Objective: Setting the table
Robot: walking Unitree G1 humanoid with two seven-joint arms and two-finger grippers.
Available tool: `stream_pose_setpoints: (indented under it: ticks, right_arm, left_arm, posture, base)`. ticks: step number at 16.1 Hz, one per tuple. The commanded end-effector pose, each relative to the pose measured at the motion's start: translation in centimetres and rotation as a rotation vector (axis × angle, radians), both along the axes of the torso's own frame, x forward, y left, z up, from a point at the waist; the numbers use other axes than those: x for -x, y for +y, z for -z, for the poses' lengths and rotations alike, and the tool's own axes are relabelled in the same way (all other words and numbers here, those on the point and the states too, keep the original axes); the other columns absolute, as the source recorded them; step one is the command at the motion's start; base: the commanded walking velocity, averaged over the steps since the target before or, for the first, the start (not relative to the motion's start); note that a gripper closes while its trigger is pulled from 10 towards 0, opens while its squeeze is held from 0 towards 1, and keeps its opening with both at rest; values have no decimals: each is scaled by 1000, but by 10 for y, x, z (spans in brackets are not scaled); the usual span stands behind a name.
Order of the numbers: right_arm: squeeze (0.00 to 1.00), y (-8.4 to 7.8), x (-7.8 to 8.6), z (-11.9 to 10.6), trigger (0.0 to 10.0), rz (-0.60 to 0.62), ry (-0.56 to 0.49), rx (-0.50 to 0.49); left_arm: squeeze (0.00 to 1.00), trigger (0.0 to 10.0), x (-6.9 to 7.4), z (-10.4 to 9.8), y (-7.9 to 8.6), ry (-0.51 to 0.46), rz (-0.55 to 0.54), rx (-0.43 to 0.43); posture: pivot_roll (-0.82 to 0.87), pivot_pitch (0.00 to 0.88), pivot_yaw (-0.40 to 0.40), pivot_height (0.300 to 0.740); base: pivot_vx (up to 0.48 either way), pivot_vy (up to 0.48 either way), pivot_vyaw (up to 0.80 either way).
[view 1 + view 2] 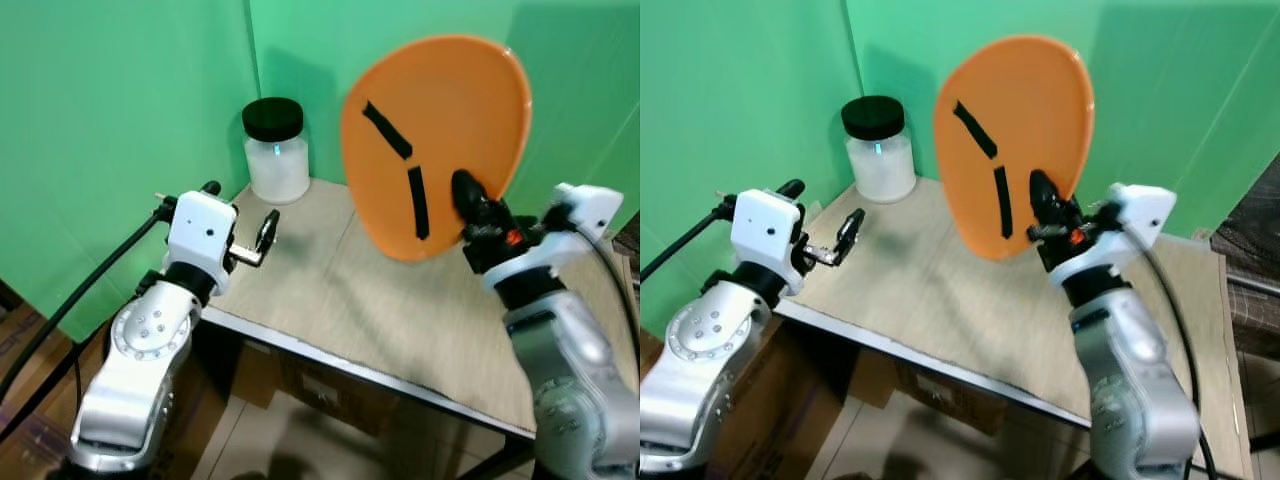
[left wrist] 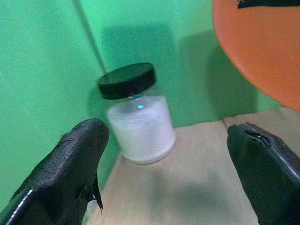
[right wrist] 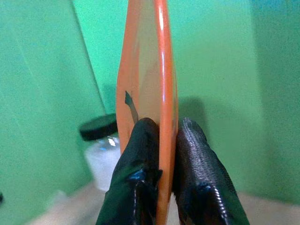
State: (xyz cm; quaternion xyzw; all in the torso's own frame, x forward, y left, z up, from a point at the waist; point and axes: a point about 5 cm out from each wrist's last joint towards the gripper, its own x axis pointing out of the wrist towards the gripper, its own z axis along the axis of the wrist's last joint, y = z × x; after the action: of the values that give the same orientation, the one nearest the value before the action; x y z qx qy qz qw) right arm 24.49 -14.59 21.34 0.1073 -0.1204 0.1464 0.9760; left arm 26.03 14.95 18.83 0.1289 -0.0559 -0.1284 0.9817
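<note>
Green walls back a pale wooden counter point(image 1: 400, 310) where a black-lidded jar point(image 1: 275, 150) stands in the corner. Right gripper point(image 3: 161, 140) jaws pinch an orange plate point(image 1: 440, 130) upright above the counter. Left gripper point(image 1: 262, 235) hovers near the jar, jaws wide, holding nothing.

- Even, bright light is falling from above, washing the green backdrop walls point(image 1: 120, 110) without harsh glare.
- The round orange plastic plate point(image 1: 440, 140) is casting a soft shadow onto the pale wooden tabletop point(image 1: 330, 290).
- A small highlight is glinting on the black-lidded glass jar of white powder point(image 2: 138, 117).
- The black textured gripper fingers point(image 2: 70, 173) are looking fairly sharp up close.
</note>
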Motion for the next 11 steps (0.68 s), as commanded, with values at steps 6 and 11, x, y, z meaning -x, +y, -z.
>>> stream_pose_setpoints:
  ticks: [6,11]
  right_arm:
    - [0,4,5,5,10000,159,-104,77]
    - [0,3,0,13,10000,161,-85,68]
  left_arm:
    - [925,10000,2,-4,1,-77,-79,17]
    - [922,10000,4,-11,8,-131,-161,114]
  posture:
    - [-39,0,23,740]
    - [-29,0,-6,740]
  base:
    - [0,0,-800]
    - [0,0,-800]
